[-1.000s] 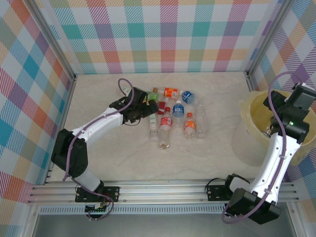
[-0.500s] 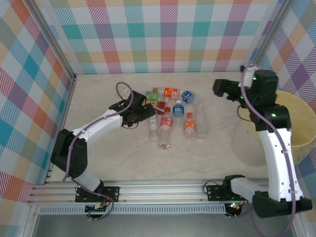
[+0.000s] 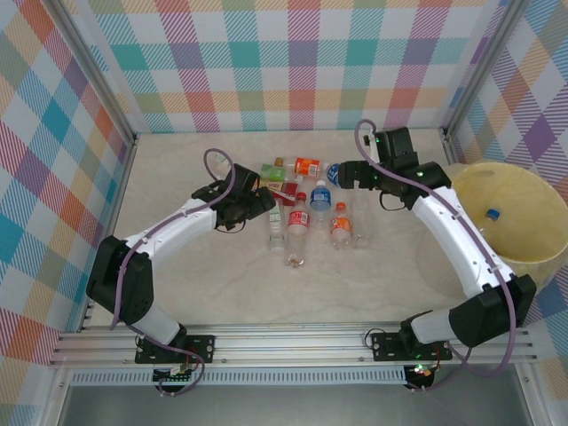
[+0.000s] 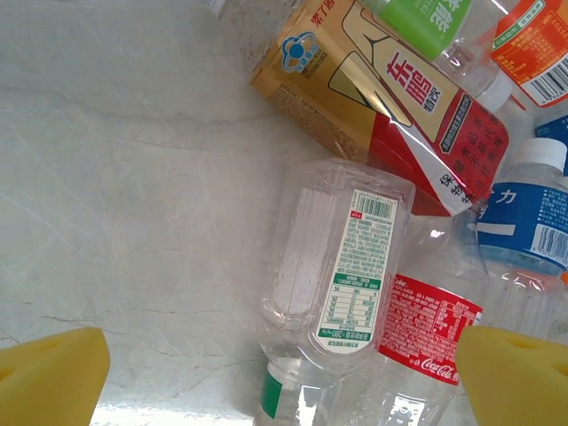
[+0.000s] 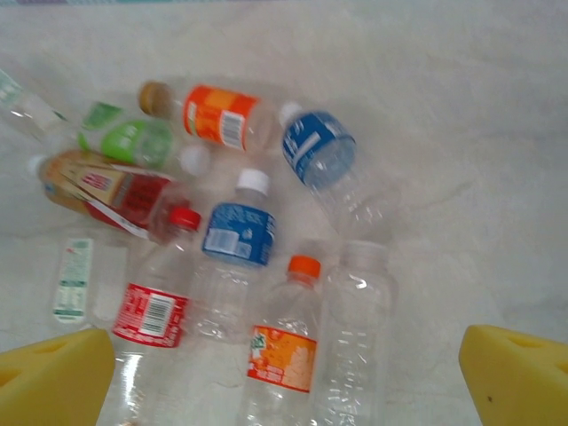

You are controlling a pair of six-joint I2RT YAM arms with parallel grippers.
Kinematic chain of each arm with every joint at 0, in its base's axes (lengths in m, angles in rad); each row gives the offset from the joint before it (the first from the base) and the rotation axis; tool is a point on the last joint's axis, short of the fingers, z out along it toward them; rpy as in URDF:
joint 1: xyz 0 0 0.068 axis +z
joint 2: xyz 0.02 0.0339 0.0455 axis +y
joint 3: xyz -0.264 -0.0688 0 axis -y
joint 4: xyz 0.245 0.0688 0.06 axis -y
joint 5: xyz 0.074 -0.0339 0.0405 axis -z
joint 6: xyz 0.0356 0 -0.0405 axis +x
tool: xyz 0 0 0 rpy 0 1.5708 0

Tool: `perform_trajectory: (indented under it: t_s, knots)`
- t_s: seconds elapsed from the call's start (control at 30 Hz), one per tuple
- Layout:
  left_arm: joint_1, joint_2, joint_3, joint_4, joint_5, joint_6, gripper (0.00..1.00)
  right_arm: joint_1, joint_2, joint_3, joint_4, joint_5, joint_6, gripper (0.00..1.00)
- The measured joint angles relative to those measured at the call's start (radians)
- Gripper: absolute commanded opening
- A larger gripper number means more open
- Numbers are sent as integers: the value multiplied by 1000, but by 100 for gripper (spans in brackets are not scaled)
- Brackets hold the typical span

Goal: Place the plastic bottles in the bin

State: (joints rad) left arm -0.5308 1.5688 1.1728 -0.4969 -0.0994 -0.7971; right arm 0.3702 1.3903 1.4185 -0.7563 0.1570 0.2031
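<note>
On the counter (image 3: 195, 275), the bottles (image 3: 311, 211) lie in a heap between my grippers. Left gripper (image 3: 266, 202) stands wide apart over a white-label bottle (image 4: 342, 266); right gripper (image 3: 342, 175) is released too, grasping nothing. One blue-cap bottle (image 3: 491, 213) lies inside the bin (image 3: 453, 253) at right.

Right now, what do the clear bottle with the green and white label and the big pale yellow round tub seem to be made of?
The clear bottle with the green and white label: thin see-through plastic, glossy; the table shows through its wall. The big pale yellow round tub: probably plastic, matt, evenly coloured.
</note>
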Motion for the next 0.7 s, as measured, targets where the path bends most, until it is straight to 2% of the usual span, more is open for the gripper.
perform_trajectory:
  t_s: [0.23,0.43,0.7]
  knots:
    - [3,-8,-6,-2,0,0,100,0,91,-102,4,39,75,100]
    - [3,-23,-32,-2,-7,-6,100,0,102,-219,11,29,150,99]
    - [3,-27,-52,-3,-18,-26,100,0,134,-292,22,12,208,96]
